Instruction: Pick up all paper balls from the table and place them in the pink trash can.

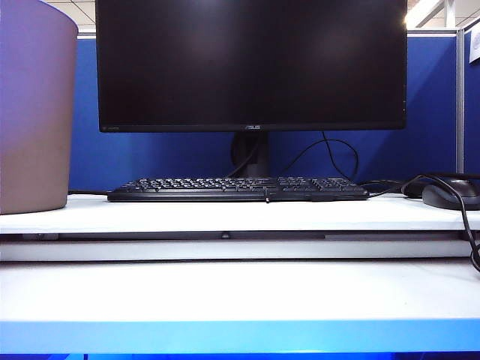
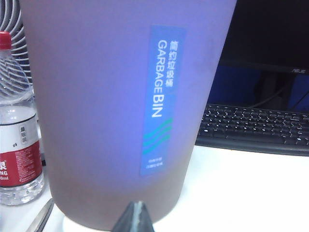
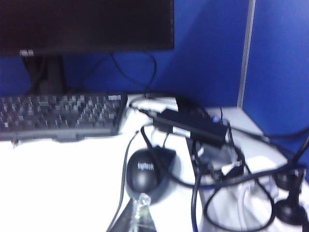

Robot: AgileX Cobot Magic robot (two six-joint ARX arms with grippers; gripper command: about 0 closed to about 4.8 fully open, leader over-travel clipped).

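Pink bin (image 1: pixel 34 112) stands on the counter (image 1: pixel 225 292) at far left of ext view, on the raised rear level, upright, beside the keyboard (image 1: pixel 238 189) w/ a small gap between. Monitor (image 1: pixel 251 64) sits behind the keyboard, blue partition (image 1: pixel 420 105) at back. Mouse (image 1: pixel 451 195) at far right, cables looping around it and down over the step. No paper balls visible in any view, so can't say where they are. Neither arm shows in ext view. Left gripper (image 2: pixel 136 217) appears only as a dark pointed tip in left wrist view, jaws closed, nothing held, right up near the bin's base; bin fills most of that view w/ a blue "GARBAGE BIN" label (image 2: pixel 160 101). A water bottle (image 2: pixel 17 125) w/ red cap stands just beside the bin. Right gripper (image 3: pixel 138 215) likewise a closed tip, jaws empty, above the counter near the mouse; a black power brick (image 3: pixel 193 126) and tangled cables lie past it. View is blurry.
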